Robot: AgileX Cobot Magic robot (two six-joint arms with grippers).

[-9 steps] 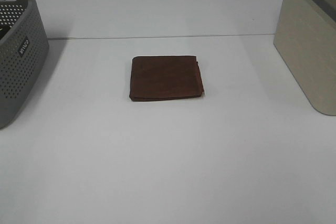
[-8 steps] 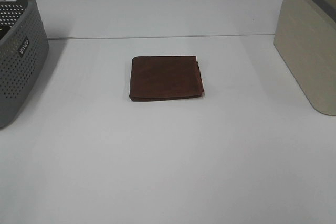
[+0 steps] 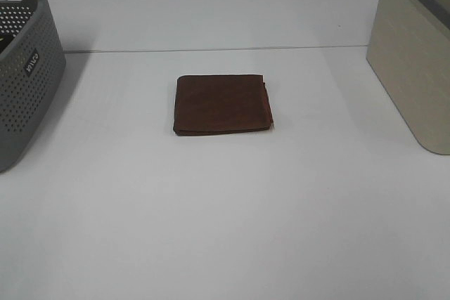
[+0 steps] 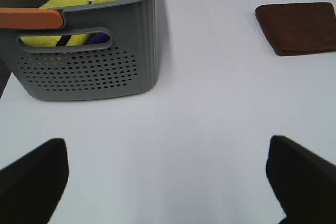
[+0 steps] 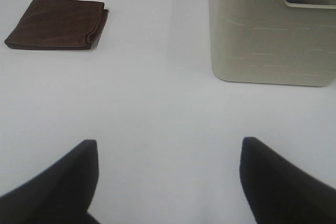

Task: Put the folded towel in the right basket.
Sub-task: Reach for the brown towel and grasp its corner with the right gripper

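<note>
A folded brown towel (image 3: 222, 105) lies flat in the middle of the white table; it also shows in the left wrist view (image 4: 296, 27) and the right wrist view (image 5: 56, 23). The right basket (image 3: 416, 61) is beige and stands at the right edge, also in the right wrist view (image 5: 273, 35). My left gripper (image 4: 168, 182) is open and empty, well back from the towel. My right gripper (image 5: 168, 179) is open and empty, also far from the towel. Neither gripper shows in the exterior high view.
A grey perforated basket (image 3: 21, 68) stands at the left edge; the left wrist view shows it (image 4: 89, 51) holding yellow and blue cloth (image 4: 86, 1). The white table (image 3: 225, 216) stretches around the towel.
</note>
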